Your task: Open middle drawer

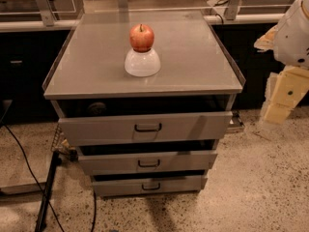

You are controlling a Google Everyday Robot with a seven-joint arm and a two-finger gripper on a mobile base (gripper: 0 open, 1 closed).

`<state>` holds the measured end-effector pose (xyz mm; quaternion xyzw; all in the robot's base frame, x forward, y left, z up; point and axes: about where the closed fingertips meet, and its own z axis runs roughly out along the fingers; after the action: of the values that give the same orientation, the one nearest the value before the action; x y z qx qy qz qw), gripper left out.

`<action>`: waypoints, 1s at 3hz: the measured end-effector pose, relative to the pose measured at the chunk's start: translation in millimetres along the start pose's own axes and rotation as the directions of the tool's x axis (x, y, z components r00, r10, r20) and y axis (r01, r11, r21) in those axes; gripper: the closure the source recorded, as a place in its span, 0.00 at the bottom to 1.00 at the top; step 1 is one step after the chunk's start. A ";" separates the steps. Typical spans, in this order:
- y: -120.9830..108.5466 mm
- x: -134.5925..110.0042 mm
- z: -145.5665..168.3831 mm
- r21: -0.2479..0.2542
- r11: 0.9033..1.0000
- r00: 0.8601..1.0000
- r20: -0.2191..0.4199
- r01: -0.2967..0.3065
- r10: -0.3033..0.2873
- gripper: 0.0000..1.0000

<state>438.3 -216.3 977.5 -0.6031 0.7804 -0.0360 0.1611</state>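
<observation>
while the gripper [279, 104] hangs out beyond the right edge of the worktop [203, 66], higher than its front right corner and well apart from the cabinet, nothing is touching the middle drawer [147, 162]. whether the gripper is spread or closed i cannot tell. it shows only as pale blocks under the white arm [294, 30].

the middle drawer sits under the front edge of the worktop, second of three grey fronts. the top drawer [145, 128] is above it and the bottom drawer [149, 185] below. its small dark handle [148, 164] is at the centre of the front, plainly in reach from the front side and with nothing in the way.

the top drawer looks pulled out some way: a dark opening runs between its front and the front edge of the worktop, and something round shows inside near the front left corner. a thinner dark strip runs above the middle drawer's front, so it may stand slightly ajar, but i cannot be sure of that from here. it could just be shadow under the drawer above.

as i judge it, the task is at or near its start. the gripper has yet to come round from the right edge to the front, drop to the handle, take hold and pull. an apple [142, 37] rests on an upturned white bowl [142, 63] about the middle of the worktop, so a hard tug on the cabinet might shake it off.
</observation>
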 end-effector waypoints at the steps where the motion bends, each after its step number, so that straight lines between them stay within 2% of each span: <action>1: 0.8 0.4 1.9 0.000 1.000 1.000 0.002 -0.002 0.002 0.00; 2: 10.0 5.3 22.0 -0.004 1.000 1.000 0.024 -0.019 0.019 0.00; 3: 33.7 3.0 55.9 -0.009 1.000 0.997 0.079 -0.022 0.023 0.00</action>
<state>422.7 -202.4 915.6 -0.5959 0.7802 -0.0069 0.1898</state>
